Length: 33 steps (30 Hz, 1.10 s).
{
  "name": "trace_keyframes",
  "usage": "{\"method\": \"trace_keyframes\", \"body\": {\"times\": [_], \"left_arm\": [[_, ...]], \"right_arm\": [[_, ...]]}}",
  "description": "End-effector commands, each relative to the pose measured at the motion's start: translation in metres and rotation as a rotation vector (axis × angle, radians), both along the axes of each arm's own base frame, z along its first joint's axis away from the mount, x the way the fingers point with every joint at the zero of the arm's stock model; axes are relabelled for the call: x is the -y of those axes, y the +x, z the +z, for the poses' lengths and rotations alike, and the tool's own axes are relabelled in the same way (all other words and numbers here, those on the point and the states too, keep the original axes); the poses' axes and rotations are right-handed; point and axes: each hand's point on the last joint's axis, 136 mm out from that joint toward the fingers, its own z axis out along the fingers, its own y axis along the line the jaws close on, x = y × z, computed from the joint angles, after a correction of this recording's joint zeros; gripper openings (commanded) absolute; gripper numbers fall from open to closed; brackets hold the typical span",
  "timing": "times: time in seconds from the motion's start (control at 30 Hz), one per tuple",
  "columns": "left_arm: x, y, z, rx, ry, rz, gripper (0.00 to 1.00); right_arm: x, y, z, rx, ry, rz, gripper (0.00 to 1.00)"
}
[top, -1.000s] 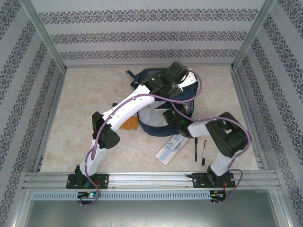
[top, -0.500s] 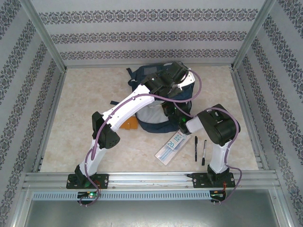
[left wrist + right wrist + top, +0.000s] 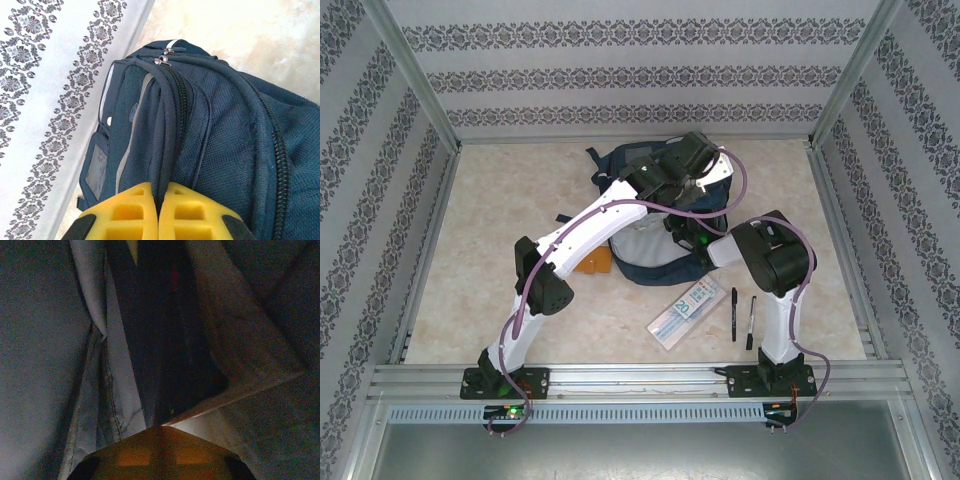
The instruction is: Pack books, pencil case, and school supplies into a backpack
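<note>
The left pincer (image 3: 159, 200) is clamped tight on the fabric edge beside a zipper of the navy backpack (image 3: 235, 150), holding it up. The right pincer (image 3: 161, 432), jaws together, grips what looks like the thin navy book (image 3: 170, 340) inside the bag — the book-loading step. Next: release it deep inside, then withdraw cleanly. The orange notebook (image 3: 595, 263) — half under the left arm — the pencil case (image 3: 682, 312) and two pens (image 3: 734, 310) wait on the tabletop (image 3: 490, 230). The interior is too dim to judge depth.

Patterned walls (image 3: 640, 70), beige marbled tabletop (image 3: 490, 230)
</note>
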Motion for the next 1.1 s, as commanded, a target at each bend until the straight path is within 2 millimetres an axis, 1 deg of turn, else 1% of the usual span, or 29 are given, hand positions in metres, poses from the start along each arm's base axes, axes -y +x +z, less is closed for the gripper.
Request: {"method": "trace_keyframes", "body": {"times": [0.0, 0.07, 0.1, 0.2, 0.23, 0.3, 0.4, 0.53, 0.6, 0.63, 0.67, 0.7, 0.73, 0.83, 0.9, 0.97, 1.07], "left_arm": [[0.007, -0.019, 0.06, 0.092, -0.102, -0.028, 0.0], [0.006, -0.017, 0.057, 0.101, -0.082, -0.021, 0.0], [0.004, -0.015, 0.054, 0.107, -0.062, -0.015, 0.0], [0.002, -0.009, 0.044, 0.119, -0.014, -0.001, 0.0], [0.0, -0.006, 0.042, 0.122, -0.004, 0.011, 0.0], [-0.001, -0.002, 0.041, 0.132, 0.001, 0.021, 0.0], [-0.003, 0.003, 0.046, 0.156, 0.001, 0.031, 0.0], [-0.001, 0.004, 0.052, 0.177, 0.0, 0.015, 0.0], [-0.001, 0.005, 0.049, 0.166, -0.004, 0.013, 0.0], [-0.001, 0.006, 0.045, 0.155, -0.005, 0.012, 0.0], [0.0, 0.006, 0.041, 0.142, -0.004, 0.011, 0.0], [0.0, 0.006, 0.037, 0.132, -0.002, 0.012, 0.0], [0.0, 0.006, 0.033, 0.122, 0.003, 0.012, 0.0], [0.005, 0.001, 0.022, 0.074, -0.008, -0.009, 0.0], [0.009, -0.004, 0.014, 0.031, -0.021, -0.027, 0.0], [0.011, -0.009, 0.004, -0.01, -0.021, -0.04, 0.0], [0.012, -0.013, -0.014, -0.067, -0.007, -0.039, 0.0]], "right_arm": [[0.0, 0.011, 0.02, 0.07, -0.007, 0.012, 0.0], [0.0, 0.003, 0.024, 0.054, 0.022, 0.025, 0.0], [0.0, -0.005, 0.024, 0.035, 0.036, 0.029, 0.02], [0.001, -0.037, 0.028, -0.009, 0.054, 0.04, 0.1], [0.003, -0.051, 0.027, -0.031, 0.053, 0.046, 0.11], [0.007, -0.071, 0.031, -0.043, 0.062, 0.051, 0.11], [0.015, -0.099, 0.04, -0.053, 0.058, 0.084, 0.11], [0.035, -0.132, 0.052, -0.033, -0.024, 0.16, 0.12], [0.049, -0.151, 0.055, -0.029, -0.108, 0.177, 0.13], [0.057, -0.159, 0.061, -0.012, -0.158, 0.178, 0.15], [0.065, -0.169, 0.06, -0.019, -0.206, 0.179, 0.16], [0.075, -0.178, 0.065, -0.004, -0.25, 0.172, 0.17], [0.086, -0.185, 0.064, -0.002, -0.294, 0.156, 0.18], [0.115, -0.201, 0.074, 0.04, -0.387, 0.11, 0.2], [0.128, -0.209, 0.081, 0.057, -0.434, 0.105, 0.2], [0.136, -0.212, 0.088, 0.075, -0.466, 0.118, 0.21], [0.138, -0.215, 0.097, 0.102, -0.517, 0.165, 0.22]]}}
